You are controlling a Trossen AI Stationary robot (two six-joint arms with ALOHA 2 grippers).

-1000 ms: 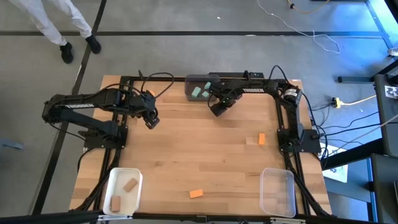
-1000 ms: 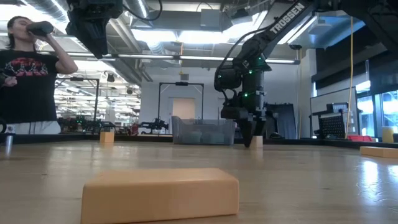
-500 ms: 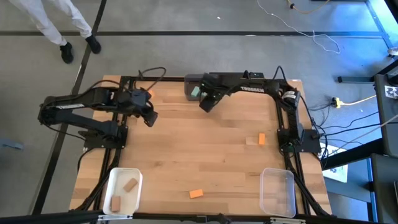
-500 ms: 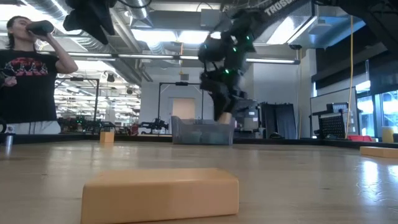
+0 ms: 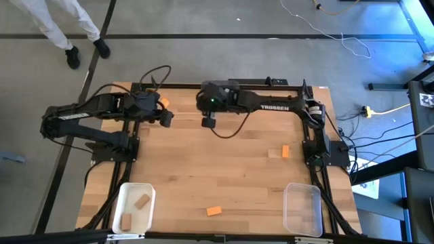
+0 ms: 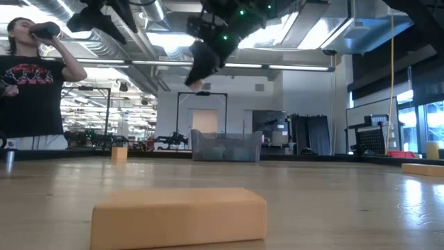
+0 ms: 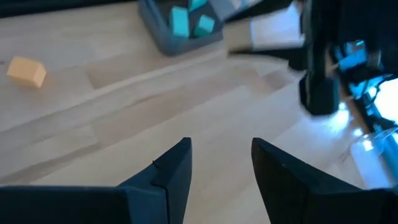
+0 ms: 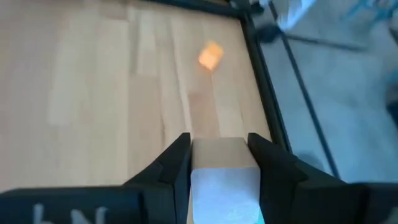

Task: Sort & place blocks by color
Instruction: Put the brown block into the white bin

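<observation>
So on the left side of the surface [image 5: 224, 169] the left end effector [image 5: 167, 118] is hovering up near the far edge with its fingers spread and nothing between them, and there's an orange block [image 5: 163, 103] lying just beside it by that far edge. Down in the near left corner the white bin [image 5: 125, 196] has 2 tan blocks [image 5: 141, 201] in it. Moving toward the middle, the right end effector [image 5: 208, 122] is raised above the far edge and clenched on a tan block [image 8: 221, 155], right by the grey bin [image 7: 163, 38] that holds some teal blocks [image 7: 180, 23]. Another orange block [image 5: 213, 211] lies near the middle of the near edge. Further right a third orange block [image 5: 285, 151] lies close to the right edge, and a clear bin [image 5: 302, 208] fills the near right corner.
</observation>
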